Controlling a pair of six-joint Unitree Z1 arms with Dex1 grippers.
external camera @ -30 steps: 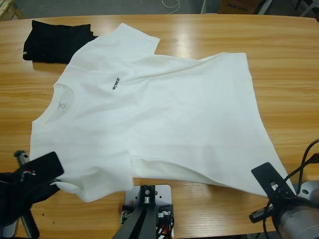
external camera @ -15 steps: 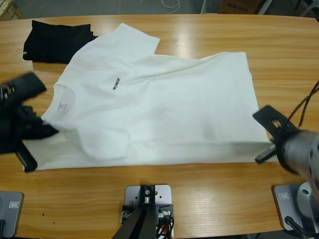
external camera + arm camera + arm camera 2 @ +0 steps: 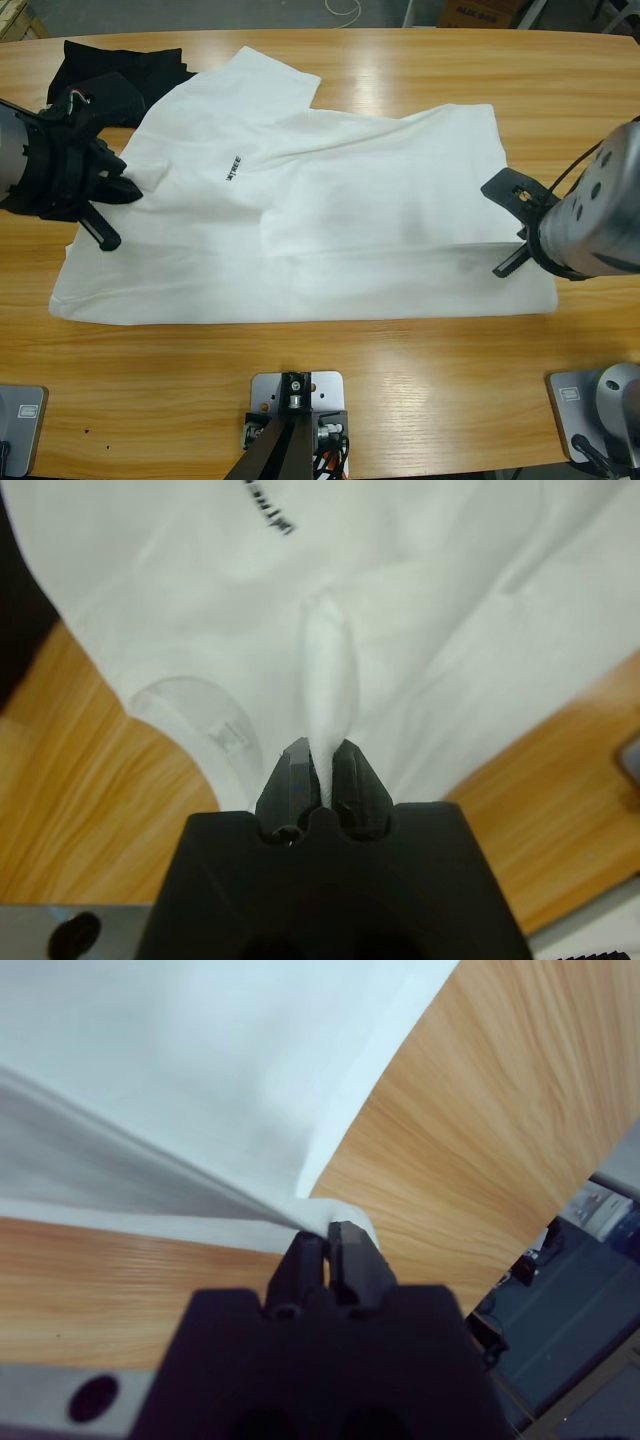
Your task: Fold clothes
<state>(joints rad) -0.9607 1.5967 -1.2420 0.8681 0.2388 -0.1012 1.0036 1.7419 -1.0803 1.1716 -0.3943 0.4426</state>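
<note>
The clothes, a white T-shirt point(image 3: 350, 200) with a small black chest print point(image 3: 232, 168), lie spread across the wooden table, near edge doubled over the body. At the far left my left gripper point(image 3: 130, 185) is shut on a pinched ridge of the shirt's fabric point(image 3: 328, 680) beside the neck. In the left wrist view the left gripper point(image 3: 322, 770) has the neck label point(image 3: 228, 730) just left of it. At the right my right gripper point(image 3: 525, 235) is shut on the shirt's hem corner. The right wrist view shows the right gripper point(image 3: 325, 1238) lifting that corner point(image 3: 335, 1215) slightly off the wood.
A black folded garment point(image 3: 110, 65) lies at the far left corner, partly under the shirt's sleeve and close behind the left arm. Bare wooden table point(image 3: 420, 390) runs along the front and at the far right.
Both grippers have carried the shirt's near edge from the front corners away toward the far side, laying it over the body. The left one now sits by the neck, the right at mid right.
</note>
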